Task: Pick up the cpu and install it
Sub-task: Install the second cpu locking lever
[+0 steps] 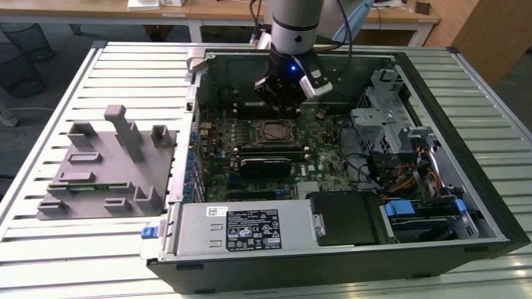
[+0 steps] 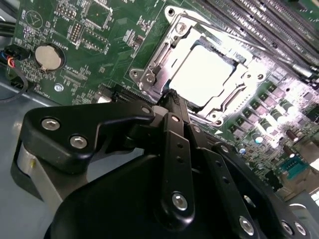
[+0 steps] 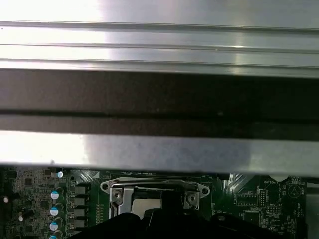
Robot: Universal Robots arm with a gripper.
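Gripper above silvery, seemingly seated cpu.

silvery cpu in its socket frame, black gripper just beside it

The cpu shows silvery-white inside a shiny metal socket frame on the green motherboard; the claw is black, the fixture tray plain grey, the surface ribbed pale metal
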